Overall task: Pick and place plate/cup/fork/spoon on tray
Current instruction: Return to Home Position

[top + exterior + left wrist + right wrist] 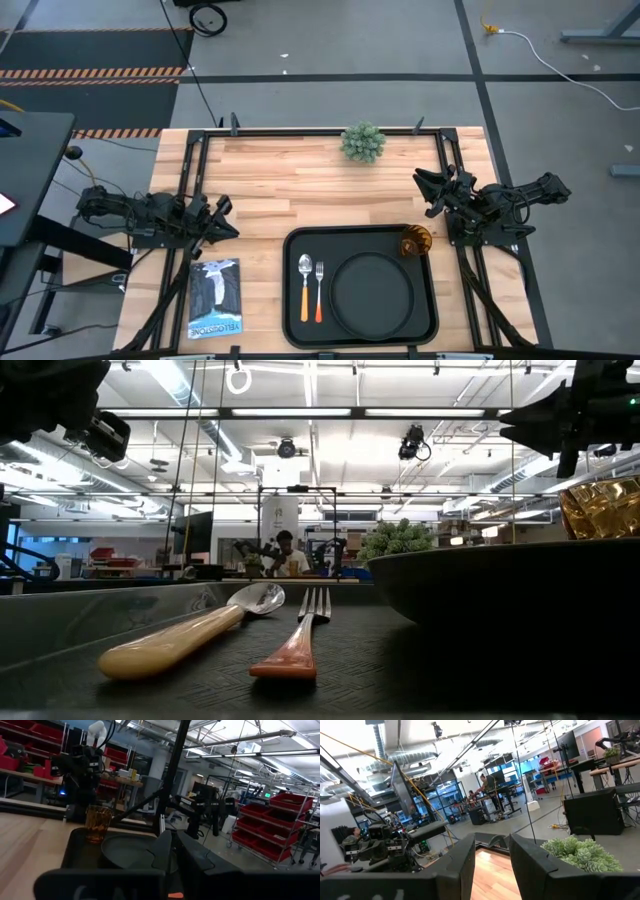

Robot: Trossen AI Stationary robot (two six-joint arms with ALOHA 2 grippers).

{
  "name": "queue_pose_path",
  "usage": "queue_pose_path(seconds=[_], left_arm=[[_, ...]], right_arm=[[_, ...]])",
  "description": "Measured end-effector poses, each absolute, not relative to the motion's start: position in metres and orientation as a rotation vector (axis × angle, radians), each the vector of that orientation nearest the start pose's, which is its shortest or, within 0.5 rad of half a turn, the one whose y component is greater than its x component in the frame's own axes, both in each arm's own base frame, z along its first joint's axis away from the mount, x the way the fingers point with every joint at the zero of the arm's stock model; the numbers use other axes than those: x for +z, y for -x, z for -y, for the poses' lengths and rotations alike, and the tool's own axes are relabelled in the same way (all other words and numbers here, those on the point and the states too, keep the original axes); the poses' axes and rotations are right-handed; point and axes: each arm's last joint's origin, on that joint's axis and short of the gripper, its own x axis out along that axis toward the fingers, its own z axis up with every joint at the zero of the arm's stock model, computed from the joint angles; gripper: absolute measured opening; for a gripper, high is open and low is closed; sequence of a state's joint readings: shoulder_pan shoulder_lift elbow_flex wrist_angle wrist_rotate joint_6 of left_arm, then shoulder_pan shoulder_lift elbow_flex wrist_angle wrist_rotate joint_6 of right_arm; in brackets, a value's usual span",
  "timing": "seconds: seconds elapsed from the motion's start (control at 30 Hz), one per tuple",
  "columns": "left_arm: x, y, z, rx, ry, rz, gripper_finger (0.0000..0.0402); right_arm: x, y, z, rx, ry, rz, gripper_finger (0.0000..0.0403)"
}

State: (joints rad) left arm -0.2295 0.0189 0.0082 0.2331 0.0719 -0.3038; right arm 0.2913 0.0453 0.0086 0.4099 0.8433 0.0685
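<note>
Tray set, both arms clear.

Tray point(296, 300) at the desk's point(300, 185) near edge, carrying all four items: spoon point(305, 285) and fork point(319, 288) parallel at its left, plate point(372, 292) centre-right, cup point(416, 240) in the far right corner, just beside the plate; task judged complete. Left claw point(222, 222) beside the tray's left, right claw point(428, 190) past the cup, each slightly parted, holding nothing, apparently parked off the load. Plant point(362, 142) and packet point(215, 297) lie outside.
</note>
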Motion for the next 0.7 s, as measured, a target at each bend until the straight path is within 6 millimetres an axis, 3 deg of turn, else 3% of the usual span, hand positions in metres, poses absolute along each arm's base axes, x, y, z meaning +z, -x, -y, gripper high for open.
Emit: queue_pose_path(seconds=[0.7], left_arm=[[0.1871, -0.0930, 0.0238, -0.331, 0.317, 0.175, 0.0034]], right_arm=[[0.1983, -0.0869, -0.0035, -0.535, -0.269, 0.338, 0.0126]])
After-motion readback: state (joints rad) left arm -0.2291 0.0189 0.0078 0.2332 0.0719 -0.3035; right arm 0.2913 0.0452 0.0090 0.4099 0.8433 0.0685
